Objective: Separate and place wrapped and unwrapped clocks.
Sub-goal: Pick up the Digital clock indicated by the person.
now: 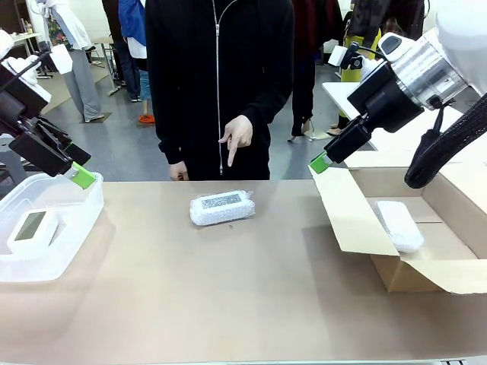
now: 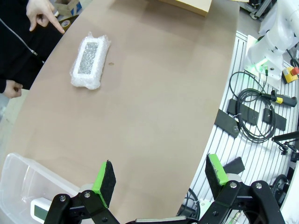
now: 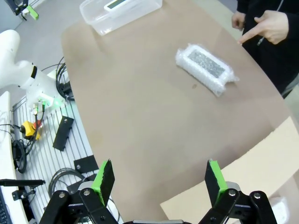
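Note:
A bubble-wrapped clock [image 1: 221, 207] [image 2: 90, 59] [image 3: 205, 68] lies on the brown table near the far edge, and a person's hand [image 1: 237, 139] points down at it. A second wrapped clock [image 1: 399, 225] rests inside the cardboard box [image 1: 441, 255] at right. The bare clock [image 1: 32, 230] [image 2: 41, 209] [image 3: 117, 3] lies in the clear plastic tub [image 1: 76, 224] at left. My left gripper [image 1: 82, 176] [image 2: 161, 179] hangs open above the tub's far corner, holding nothing. Above the box's left flap my right gripper [image 1: 319, 162] [image 3: 159, 179] is open and holds nothing.
The box's left flap [image 1: 344, 213] leans out over the table. The person in black stands at the far edge, behind the middle wrapped clock. Cables and a stop button [image 2: 292, 71] lie on the slotted rail on the robot's side.

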### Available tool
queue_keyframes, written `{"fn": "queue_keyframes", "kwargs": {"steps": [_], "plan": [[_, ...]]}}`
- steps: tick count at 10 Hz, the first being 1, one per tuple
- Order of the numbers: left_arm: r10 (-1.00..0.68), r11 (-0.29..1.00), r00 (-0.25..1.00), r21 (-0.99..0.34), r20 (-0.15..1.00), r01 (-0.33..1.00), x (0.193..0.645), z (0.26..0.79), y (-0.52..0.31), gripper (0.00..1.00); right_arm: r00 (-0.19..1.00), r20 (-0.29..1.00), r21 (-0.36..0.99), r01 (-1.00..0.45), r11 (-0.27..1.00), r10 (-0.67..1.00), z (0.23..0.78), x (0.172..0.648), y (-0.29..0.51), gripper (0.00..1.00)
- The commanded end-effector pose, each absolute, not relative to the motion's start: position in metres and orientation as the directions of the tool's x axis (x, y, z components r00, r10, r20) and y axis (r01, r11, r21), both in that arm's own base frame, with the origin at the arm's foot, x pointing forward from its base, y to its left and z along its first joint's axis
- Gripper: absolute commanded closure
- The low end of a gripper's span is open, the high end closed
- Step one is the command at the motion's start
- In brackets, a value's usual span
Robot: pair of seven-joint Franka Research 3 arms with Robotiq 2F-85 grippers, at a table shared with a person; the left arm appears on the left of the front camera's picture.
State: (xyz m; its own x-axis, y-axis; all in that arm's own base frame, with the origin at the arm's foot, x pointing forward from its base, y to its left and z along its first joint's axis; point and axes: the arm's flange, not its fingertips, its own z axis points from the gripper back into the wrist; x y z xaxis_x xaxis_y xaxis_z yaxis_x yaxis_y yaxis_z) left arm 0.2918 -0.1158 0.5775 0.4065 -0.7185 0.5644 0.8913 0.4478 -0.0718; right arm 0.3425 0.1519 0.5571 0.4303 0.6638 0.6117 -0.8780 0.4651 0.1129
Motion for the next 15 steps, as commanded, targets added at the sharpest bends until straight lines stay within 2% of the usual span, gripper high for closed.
{"fn": "queue_keyframes", "kwargs": {"steps": [1,12,13,14,15], "plan": [[-0.720,0.458,0.413,-0.066,0.558,0.887,0.292,0.578,-0.117,0.00,0.419,0.632,0.126,-0.886,0.446,0.653,0.555,0.343,0.152,0.00],[-0.720,0.458,0.413,-0.066,0.558,0.887,0.292,0.578,-0.117,0.00,0.430,0.612,0.113,-0.878,0.465,0.664,0.557,0.342,0.152,0.00],[-0.720,0.458,0.413,-0.066,0.558,0.887,0.292,0.578,-0.117,0.00,0.357,0.570,0.066,-0.918,0.392,0.740,0.571,0.365,0.162,0.00],[-0.720,0.458,0.413,-0.066,0.558,0.887,0.292,0.578,-0.117,0.00,0.206,0.488,0.018,-0.974,0.226,0.848,0.585,0.394,0.179,0.00],[-0.720,0.458,0.413,-0.066,0.558,0.887,0.292,0.578,-0.117,0.00,0.124,0.441,-0.009,-0.990,0.143,0.889,0.597,0.421,0.206,0.00]]}}
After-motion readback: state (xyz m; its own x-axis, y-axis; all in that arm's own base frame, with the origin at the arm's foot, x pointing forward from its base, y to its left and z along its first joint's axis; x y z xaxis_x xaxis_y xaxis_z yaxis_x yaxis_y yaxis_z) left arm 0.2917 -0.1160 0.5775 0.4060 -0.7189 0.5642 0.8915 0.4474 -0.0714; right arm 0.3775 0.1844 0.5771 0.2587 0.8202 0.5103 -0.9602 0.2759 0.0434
